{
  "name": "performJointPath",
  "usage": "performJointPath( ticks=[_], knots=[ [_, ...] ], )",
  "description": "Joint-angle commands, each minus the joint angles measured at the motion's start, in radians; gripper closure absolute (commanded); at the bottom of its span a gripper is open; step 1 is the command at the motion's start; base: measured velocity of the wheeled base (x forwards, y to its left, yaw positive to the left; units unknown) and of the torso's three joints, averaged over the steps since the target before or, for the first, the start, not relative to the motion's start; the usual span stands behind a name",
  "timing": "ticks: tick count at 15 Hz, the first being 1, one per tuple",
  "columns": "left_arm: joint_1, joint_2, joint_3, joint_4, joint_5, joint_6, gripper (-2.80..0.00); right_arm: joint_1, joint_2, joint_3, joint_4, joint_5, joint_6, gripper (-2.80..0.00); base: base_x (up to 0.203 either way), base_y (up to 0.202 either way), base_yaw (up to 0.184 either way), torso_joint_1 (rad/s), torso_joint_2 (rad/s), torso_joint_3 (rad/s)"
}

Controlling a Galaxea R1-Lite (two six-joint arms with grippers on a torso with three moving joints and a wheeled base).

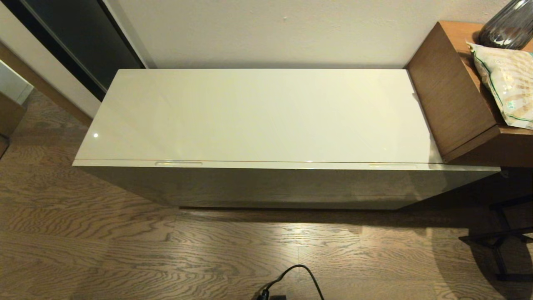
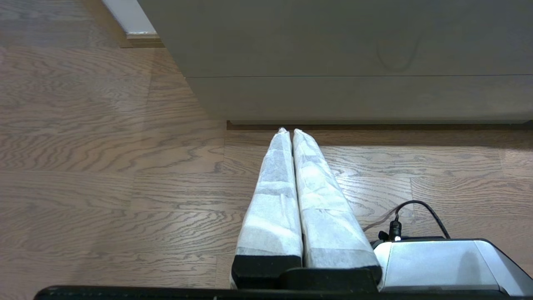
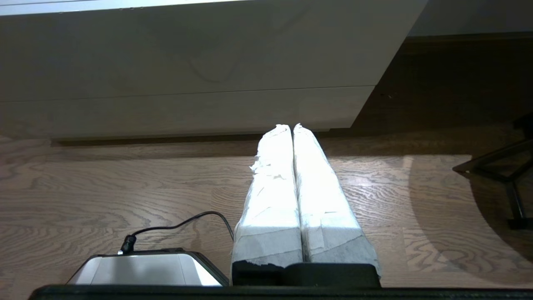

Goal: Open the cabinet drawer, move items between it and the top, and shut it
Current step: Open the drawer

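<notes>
The cabinet drawer [image 1: 283, 183] is pushed in flush, its glossy beige-grey front running the whole cabinet width, with two oblong finger recesses [image 1: 178, 163] [image 1: 392, 166] on its upper edge. The top [image 1: 258, 112] is a bare cream-beige slab. The slippers and the white packet are not in view. Neither arm shows in the head view. My left gripper [image 2: 290, 131] hangs low over the floor before the drawer front [image 2: 354, 37], its white-wrapped fingers [image 2: 275, 187] pressed together, holding nothing. My right gripper [image 3: 291, 126] is likewise shut and empty, near the cabinet's right end [image 3: 187, 54].
A brown wooden desk [image 1: 449, 96] abuts the cabinet's right end, carrying a green-trimmed snack bag [image 1: 506, 83] and a dark vase [image 1: 506, 27]. Black stand legs [image 1: 504, 241] sit on the floor at right. A black cable [image 1: 300, 275] and my base [image 2: 437, 262] lie below.
</notes>
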Motion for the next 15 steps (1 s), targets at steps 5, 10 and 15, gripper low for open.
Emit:
performJointPath(
  ticks=[5, 10, 15],
  knots=[
    [0.0, 0.001, 0.0, 0.0, 0.0, 0.0, 0.0, 0.0, 0.0, 0.0, -0.001, 0.003, -0.005, 0.0, 0.0, 0.0, 0.0, 0.0, 0.0, 0.0],
    [0.0, 0.001, 0.0, 0.001, 0.0, 0.0, 0.0, 0.0, 0.0, 0.0, 0.027, 0.026, -0.12, 0.0, 0.0, 0.0, 0.0, 0.0, 0.0, 0.0],
    [0.0, 0.001, 0.0, 0.0, 0.0, 0.0, 0.0, 0.0, 0.0, 0.002, 0.019, 0.017, -0.11, 0.0, 0.0, 0.0, 0.0, 0.0, 0.0, 0.0]
  ],
)
